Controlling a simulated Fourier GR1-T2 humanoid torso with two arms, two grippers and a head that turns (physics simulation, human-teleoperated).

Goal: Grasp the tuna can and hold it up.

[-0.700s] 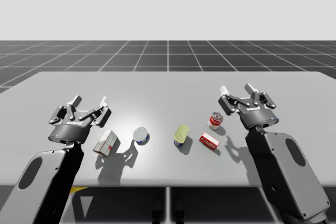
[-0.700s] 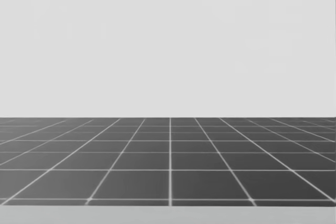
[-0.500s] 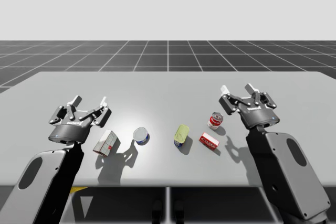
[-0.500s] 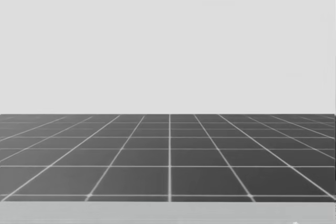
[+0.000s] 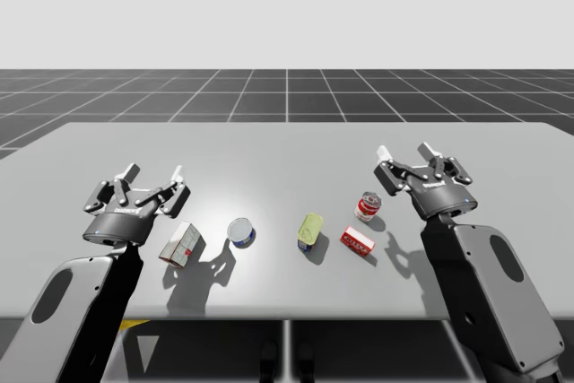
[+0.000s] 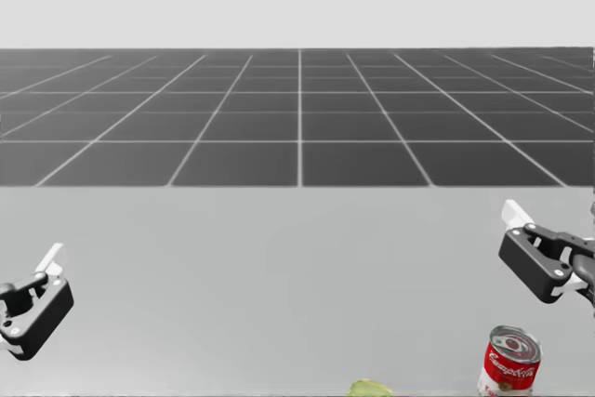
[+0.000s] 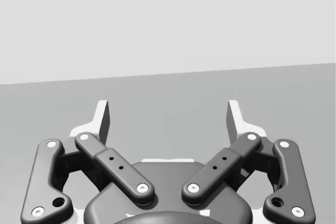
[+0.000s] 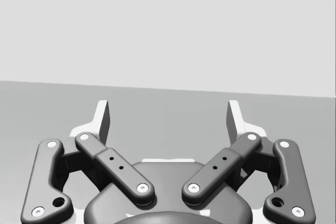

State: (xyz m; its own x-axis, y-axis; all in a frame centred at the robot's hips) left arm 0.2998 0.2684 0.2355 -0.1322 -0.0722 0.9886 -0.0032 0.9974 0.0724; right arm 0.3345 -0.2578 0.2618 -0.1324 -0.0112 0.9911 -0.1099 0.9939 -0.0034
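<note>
- Table (image 5: 287,145): a grey top that carries five small items in a loose row across its near half, seen from the high view.
- Tuna can (image 5: 240,232): a short round can with a pale top and a blue side. It rests on the table left of centre, between the grey box (image 5: 181,244) and the green tin (image 5: 309,230), touching neither. Nothing grips it.
- Left gripper (image 5: 155,172): held above the table at the left end of the row, just beside the grey box and apart from the tuna can. In the left wrist view its two fingers (image 7: 102,116) stand wide apart, with bare table between them.
- Right gripper (image 5: 404,152): held above the table at the right end of the row, beside the red can (image 5: 369,206). In the right wrist view its fingers (image 8: 234,116) are likewise spread wide, with nothing between them.
- Red box (image 5: 357,240): lies flat between the green tin and the right arm, just in front of the red can.
- Head view: the red can (image 6: 509,362) stands upright under the right gripper's finger.
</note>
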